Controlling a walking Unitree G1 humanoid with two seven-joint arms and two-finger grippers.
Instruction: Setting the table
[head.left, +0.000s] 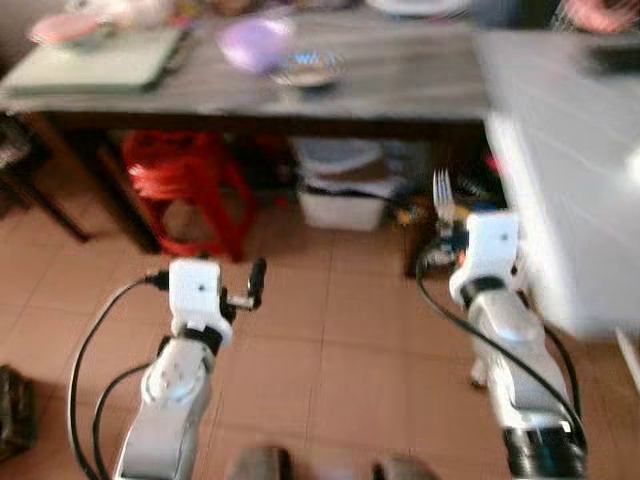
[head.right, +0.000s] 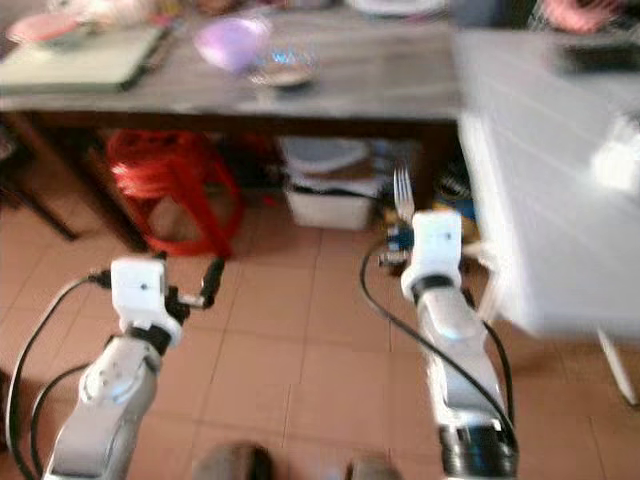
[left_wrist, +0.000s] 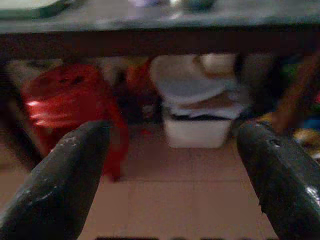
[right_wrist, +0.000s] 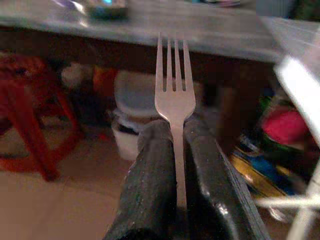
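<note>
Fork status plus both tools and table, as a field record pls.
fork: clamped in right tool, tines pointing up
left tool: open, holding nothing, above the tiled floor
table: ahead of the robot; carries a purple bowl and a small dish
under table: red stool, white bin

head views look down (blurred); wrist views face under table (left_wrist: 160, 25)

You had one fork (right_wrist: 174, 98), one purple bowl (head.left: 256, 43), one red stool (head.left: 185, 185), and one white bin (head.left: 342, 195) in view.
</note>
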